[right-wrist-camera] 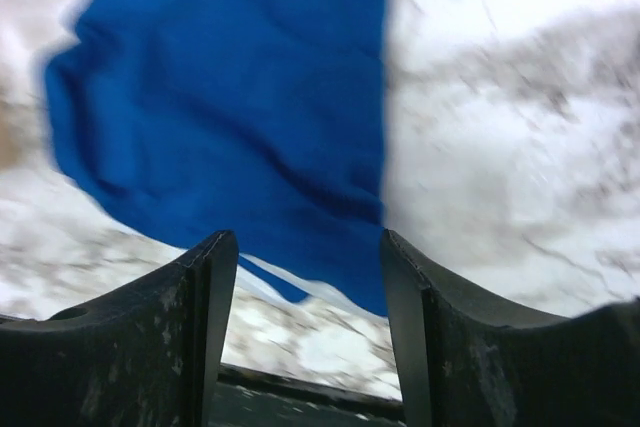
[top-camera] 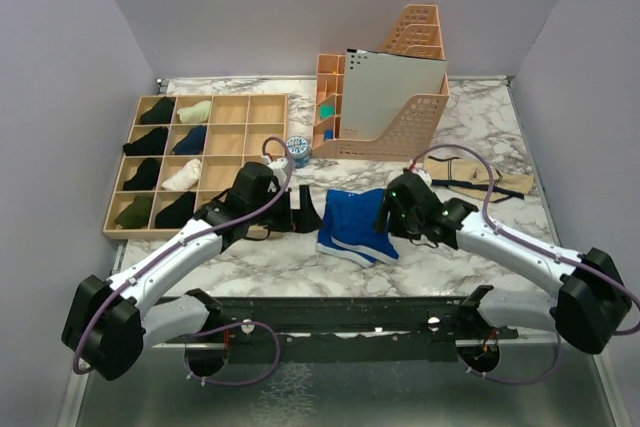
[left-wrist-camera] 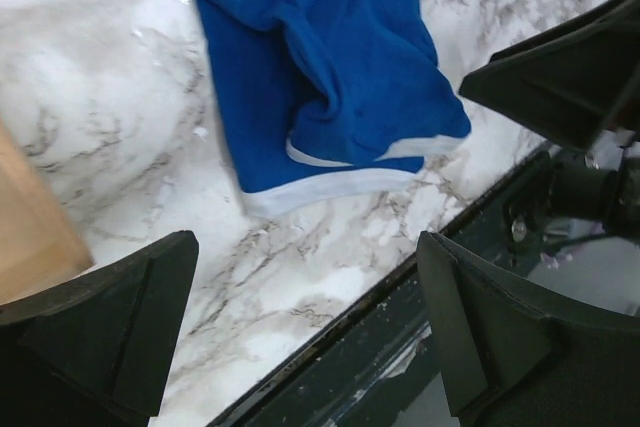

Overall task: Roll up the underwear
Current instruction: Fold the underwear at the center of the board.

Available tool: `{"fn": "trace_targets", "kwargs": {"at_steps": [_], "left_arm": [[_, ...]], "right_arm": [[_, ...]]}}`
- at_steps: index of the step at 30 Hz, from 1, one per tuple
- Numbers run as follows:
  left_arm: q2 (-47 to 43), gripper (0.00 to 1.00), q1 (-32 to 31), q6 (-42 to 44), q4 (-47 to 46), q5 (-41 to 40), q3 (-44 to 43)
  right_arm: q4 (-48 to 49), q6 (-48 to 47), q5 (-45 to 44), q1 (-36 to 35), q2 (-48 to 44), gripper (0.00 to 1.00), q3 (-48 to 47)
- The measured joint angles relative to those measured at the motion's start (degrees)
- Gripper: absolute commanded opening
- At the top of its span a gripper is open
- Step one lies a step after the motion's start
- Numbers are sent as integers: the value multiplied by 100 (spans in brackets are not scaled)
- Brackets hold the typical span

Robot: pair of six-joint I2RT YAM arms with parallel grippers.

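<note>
Marbled white surface [top-camera: 290, 262] carries the blue white-trimmed fabric underwear [top-camera: 358, 222], rumpled between both arms where either reaches. Left fingers [left-wrist-camera: 120, 327] gape beside it; right fingers [right-wrist-camera: 190, 317] hover parted over it, empty, probably seeking an edge.

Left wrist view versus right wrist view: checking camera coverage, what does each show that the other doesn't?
Only the left wrist view shows the open left gripper, the wooden organizer's corner and part of the right arm. Only the right wrist view, blurred, shows the right gripper, open and empty. Both show the blue underwear on the marble table.
</note>
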State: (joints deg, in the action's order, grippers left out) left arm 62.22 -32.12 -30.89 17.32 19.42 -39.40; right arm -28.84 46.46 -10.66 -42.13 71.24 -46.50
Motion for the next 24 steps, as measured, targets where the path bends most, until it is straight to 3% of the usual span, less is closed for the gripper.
{"fn": "trace_targets", "kwargs": {"at_steps": [4,9,24], "left_arm": [[190,99,-382,-24,-199,116,20],[658,99,-739,-92,-457,116,26],[811,99,-776,-264,-1340,120,343]], "right_arm": [[-17,170,122,92,-597,70,927],[219,278,444,286,-776,71,1338],[1753,260,2415,398,-699,65,2061]]}}
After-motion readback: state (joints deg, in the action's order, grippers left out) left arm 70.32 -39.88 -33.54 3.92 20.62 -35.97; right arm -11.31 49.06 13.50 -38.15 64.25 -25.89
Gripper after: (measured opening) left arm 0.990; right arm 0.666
